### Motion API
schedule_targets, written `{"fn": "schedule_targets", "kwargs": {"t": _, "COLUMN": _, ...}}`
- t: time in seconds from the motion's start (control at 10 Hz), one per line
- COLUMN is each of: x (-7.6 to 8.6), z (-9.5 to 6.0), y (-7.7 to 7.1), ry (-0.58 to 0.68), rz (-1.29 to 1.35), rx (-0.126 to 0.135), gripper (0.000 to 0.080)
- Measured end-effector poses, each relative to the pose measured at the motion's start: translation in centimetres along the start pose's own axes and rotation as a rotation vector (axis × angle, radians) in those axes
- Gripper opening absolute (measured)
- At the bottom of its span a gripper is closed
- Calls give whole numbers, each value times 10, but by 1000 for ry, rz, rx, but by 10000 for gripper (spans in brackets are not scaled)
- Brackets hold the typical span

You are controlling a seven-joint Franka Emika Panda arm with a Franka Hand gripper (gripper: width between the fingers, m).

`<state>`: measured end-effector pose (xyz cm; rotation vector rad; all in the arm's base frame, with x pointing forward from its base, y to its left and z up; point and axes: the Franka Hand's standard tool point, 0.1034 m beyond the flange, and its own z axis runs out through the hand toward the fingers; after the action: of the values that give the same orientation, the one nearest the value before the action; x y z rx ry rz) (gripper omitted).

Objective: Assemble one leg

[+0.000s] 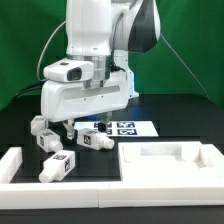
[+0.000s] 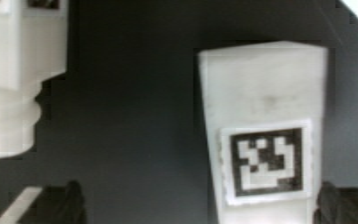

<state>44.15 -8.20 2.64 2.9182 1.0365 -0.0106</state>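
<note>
Leg lay flat on the black table, straight under the wrist, with its tagged end toward the gripper. Pincer was released: fingers spread wide to either side of that tagged end, no contact that I could see, nothing held. Second leg lay alongside, with a dark strip of table between the two.

From the room, the gripper sat low over the table, just to the exterior view's left of the marker board. There were four look-alike legs out there, and I couldn't tell which was the one under the wrist. Near leg lay just in front of the board's left end. Left pair lay further to the exterior view's left of the board, past the gripper. Front leg lay well in front of the board. Tray panel sat in front of the board, toward the exterior view's right.
</note>
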Motion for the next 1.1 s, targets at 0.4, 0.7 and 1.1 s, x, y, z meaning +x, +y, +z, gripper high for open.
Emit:
{"fn": "schedule_targets", "kwargs": {"t": 0.4, "x": 0, "z": 0, "y": 0, "ry": 0, "rz": 0, "rx": 0, "gripper": 648}}
{"fn": "schedule_targets", "kwargs": {"t": 0.7, "x": 0, "z": 0, "y": 0, "ry": 0, "rz": 0, "rx": 0, "gripper": 648}}
{"fn": "schedule_targets", "kwargs": {"t": 1.1, "x": 1, "z": -1, "y": 0, "ry": 13, "rz": -1, "rx": -18, "gripper": 648}}
